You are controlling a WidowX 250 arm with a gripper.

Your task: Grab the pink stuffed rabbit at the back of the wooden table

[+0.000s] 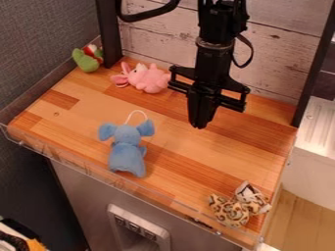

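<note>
Countertop (78,120), closed empty end effector (199,125), pink plush (149,80), blue plush (127,151), green plush (85,61), spotted plush (230,211)

A workspace resembling a robotics lab, as seen from where I stand: a black robot arm (212,61) hangs over a wood-block worktop (177,142) with a clear rim (85,171), set between 2 black posts (108,34) before whitewashed planks (157,37). A gray textured wall (46,34) stands alongside; the building's type I cannot tell.
</note>
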